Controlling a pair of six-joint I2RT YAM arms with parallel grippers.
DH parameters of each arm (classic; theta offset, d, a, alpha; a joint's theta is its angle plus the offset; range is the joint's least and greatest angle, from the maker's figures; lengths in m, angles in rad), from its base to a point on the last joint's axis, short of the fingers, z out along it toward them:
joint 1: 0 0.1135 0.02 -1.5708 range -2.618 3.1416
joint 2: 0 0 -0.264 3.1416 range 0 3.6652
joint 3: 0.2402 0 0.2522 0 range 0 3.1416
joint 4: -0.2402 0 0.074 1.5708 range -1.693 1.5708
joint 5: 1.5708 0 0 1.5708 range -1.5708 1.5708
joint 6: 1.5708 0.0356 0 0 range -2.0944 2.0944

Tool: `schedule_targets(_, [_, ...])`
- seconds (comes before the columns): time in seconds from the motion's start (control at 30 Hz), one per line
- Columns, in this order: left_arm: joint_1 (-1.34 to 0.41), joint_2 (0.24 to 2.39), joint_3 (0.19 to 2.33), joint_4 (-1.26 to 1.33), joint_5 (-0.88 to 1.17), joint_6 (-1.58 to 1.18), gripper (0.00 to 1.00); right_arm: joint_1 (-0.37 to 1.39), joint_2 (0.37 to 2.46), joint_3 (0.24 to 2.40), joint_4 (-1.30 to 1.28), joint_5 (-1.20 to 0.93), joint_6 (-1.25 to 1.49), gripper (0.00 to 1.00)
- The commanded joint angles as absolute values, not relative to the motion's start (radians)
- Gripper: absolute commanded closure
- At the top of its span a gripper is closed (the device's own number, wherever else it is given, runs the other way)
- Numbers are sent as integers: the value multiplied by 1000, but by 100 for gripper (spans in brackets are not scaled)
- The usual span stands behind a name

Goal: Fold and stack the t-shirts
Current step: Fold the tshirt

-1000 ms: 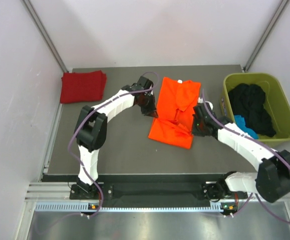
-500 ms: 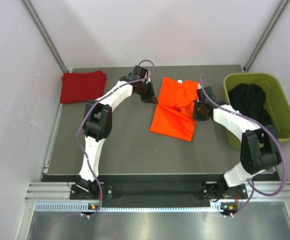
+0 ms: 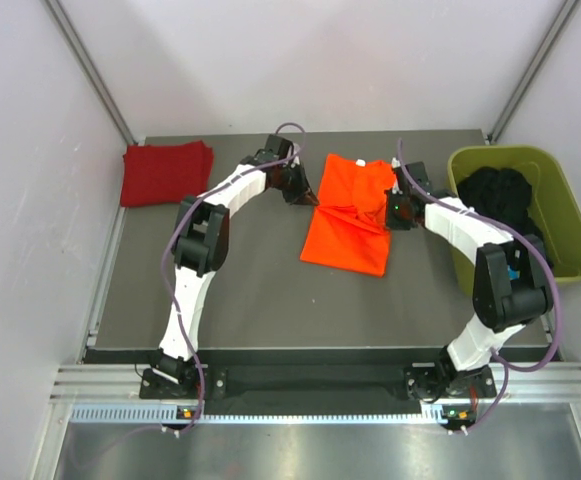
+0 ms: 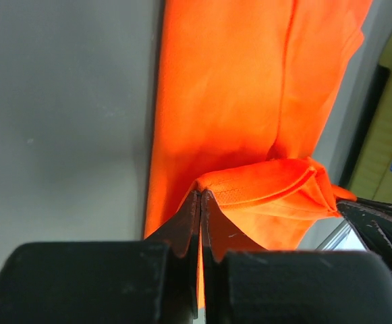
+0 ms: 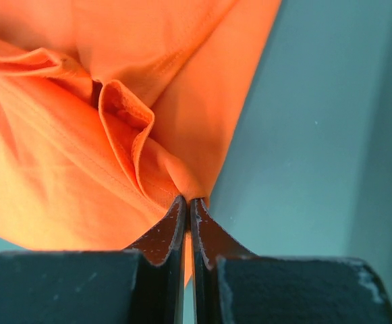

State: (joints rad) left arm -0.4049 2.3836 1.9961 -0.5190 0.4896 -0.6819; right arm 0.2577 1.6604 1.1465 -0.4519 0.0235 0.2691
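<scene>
The bright orange t-shirt (image 3: 351, 215) lies partly folded in the middle of the table. My left gripper (image 3: 307, 198) is shut on a fold of its left edge (image 4: 249, 182), lifted off the cloth below. My right gripper (image 3: 391, 217) is shut on a bunched fold at its right edge (image 5: 142, 162). The near half of the shirt is raised between the two grippers over the far half. The dark red t-shirt (image 3: 166, 172) lies folded at the far left corner of the table, away from both grippers.
An olive-green tub (image 3: 570, 225) with dark clothes and a blue piece stands at the right edge of the table, close behind my right arm. Grey walls close in the back and sides. The dark table top (image 3: 240, 290) stretches in front of the shirt.
Both grippers have moved toward the far side, carrying the orange shirt's near edge with them. The shirt's near part now lies shorter on the table.
</scene>
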Motion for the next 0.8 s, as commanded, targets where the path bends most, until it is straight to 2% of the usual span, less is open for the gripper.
schedule_targets(0.0, [-394,2384,2043,-420,520,-696,100,245,1658,1198,-400,3,209,100])
schedule_targets(0.13, [-390,2399,2051,-385,546,-703,100,236,1684,1221,-387,3,190,100])
schedule_targets(0.2, [-390,2404,2052,-367,560,-706,96,230,1715,1233,-379,3,190,100])
schedule_targets(0.27, [-385,2407,2063,-373,548,-707,90,224,1752,1261,-377,3,195,92])
schedule_targets(0.3, [-382,2407,2066,-385,540,-709,82,221,1765,1273,-379,5,202,88])
schedule_targets(0.43, [-354,2375,2063,-423,463,-704,66,192,1790,1339,-419,35,241,65])
schedule_targets(0.47, [-341,2349,2062,-429,447,-701,65,186,1781,1345,-437,43,253,63])
schedule_targets(0.5, [-333,2332,2057,-439,413,-684,59,181,1769,1348,-461,57,270,61])
schedule_targets(0.67, [-344,2208,1977,-419,396,-601,57,183,1652,1289,-488,32,281,59])
schedule_targets(0.77, [-370,2183,1918,-410,442,-569,63,193,1623,1255,-479,-42,258,66])
